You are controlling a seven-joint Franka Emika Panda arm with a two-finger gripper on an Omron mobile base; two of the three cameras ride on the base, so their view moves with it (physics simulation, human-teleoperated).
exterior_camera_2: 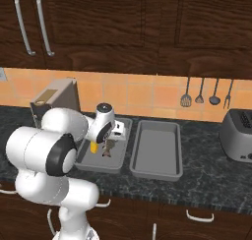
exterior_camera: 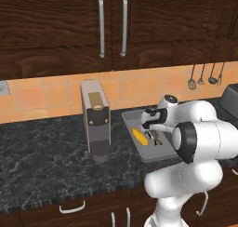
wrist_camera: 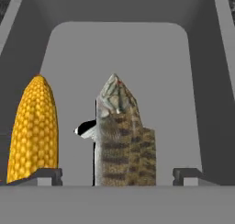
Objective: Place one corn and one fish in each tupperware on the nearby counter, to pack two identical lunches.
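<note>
On the black counter [exterior_camera: 42,151] the left tupperware [exterior_camera_2: 119,164] holds a yellow corn [wrist_camera: 34,126] and a grey-brown fish [wrist_camera: 121,140], side by side. The corn [exterior_camera: 139,136] lies left of the fish [exterior_camera: 157,138]. My gripper [wrist_camera: 118,176] hangs low over this tray, open, its fingertips [wrist_camera: 48,176] standing apart on either side of the fish without touching it. From the right base, the gripper [exterior_camera_2: 109,144] is just above the fish [exterior_camera_2: 109,149], with the corn [exterior_camera_2: 93,146] beside it. The right tupperware [exterior_camera_2: 156,148] has nothing in it.
A tall grey coffee machine [exterior_camera: 95,119] stands left of the trays. A toaster [exterior_camera_2: 238,133] sits at the counter's right end. Utensils [exterior_camera_2: 206,94] hang on the orange tile wall. Dark cabinets hang above, drawers with silver handles below.
</note>
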